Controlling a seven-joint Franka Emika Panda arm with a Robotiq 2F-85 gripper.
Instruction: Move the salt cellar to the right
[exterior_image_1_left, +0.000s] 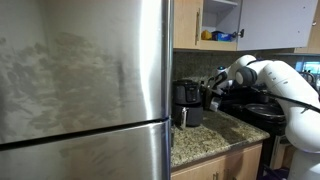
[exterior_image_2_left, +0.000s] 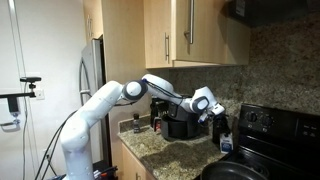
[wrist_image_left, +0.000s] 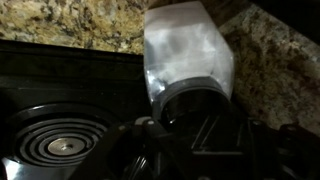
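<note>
Closest to my wrist camera is the gripper (wrist_image_left: 185, 140), whose dark fingers (wrist_image_left: 150, 138) stand on either side of the salt cellar's darker round end. That corner of the picture is dim and smeared, so I cannot tell whether they are pinching it or only bracketing it. The salt cellar (wrist_image_left: 188, 55) fills the middle of the view, a pale, boxy, cloudy body stretching away from the fingers. I judge the tool was brought in from above because the cellar is small and has a bigger appliance crowding it. Behind the cellar runs the seam where the black stove (wrist_image_left: 60, 70) meets the granite counter (wrist_image_left: 285, 70), with a coil burner (wrist_image_left: 60, 145) off to one side. Wherever it is set down, I would want it on stone, never on the coil. In an exterior view the cellar (exterior_image_2_left: 225, 143) shows just under the tool at the counter's edge by the stove. The black air fryer (exterior_image_2_left: 180, 126) is just beside the wrist, which explains the arm's long, bent reach over it. Farther back hang the wooden cupboards (exterior_image_2_left: 195, 30), and the refrigerator (exterior_image_1_left: 80, 80) blocks much of the other outside view.
</note>
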